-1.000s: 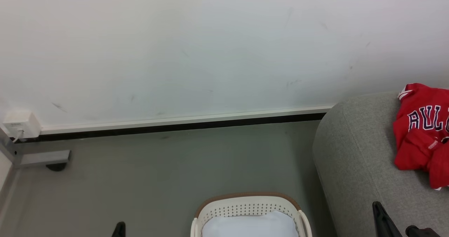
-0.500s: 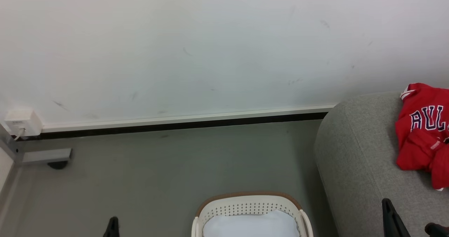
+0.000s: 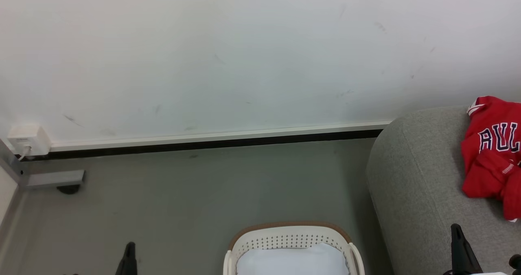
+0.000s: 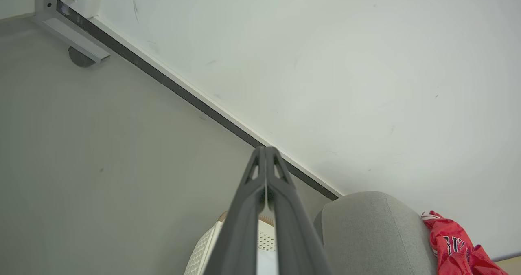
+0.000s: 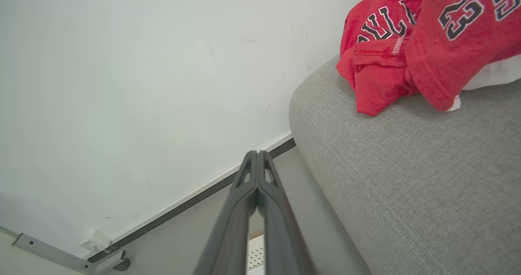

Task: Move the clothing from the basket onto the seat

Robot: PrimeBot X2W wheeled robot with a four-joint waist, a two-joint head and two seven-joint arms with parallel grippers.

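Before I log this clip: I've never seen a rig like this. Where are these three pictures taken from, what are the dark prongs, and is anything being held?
This is a wheeled robot with two arms. The wide picture comes from a camera on its head, looking down at a grey floor beside a white wall. The other two come from cameras on its wrists, each looking along that arm's own two dark fingers. Those prongs are the grippers. The left gripper and the right gripper are both shut, finger against finger, with nothing between them. On the floor stands the small white basket; something pale lies inside, but I cannot tell what it is. To the right is the grey seat, and the red clothing lies on it.
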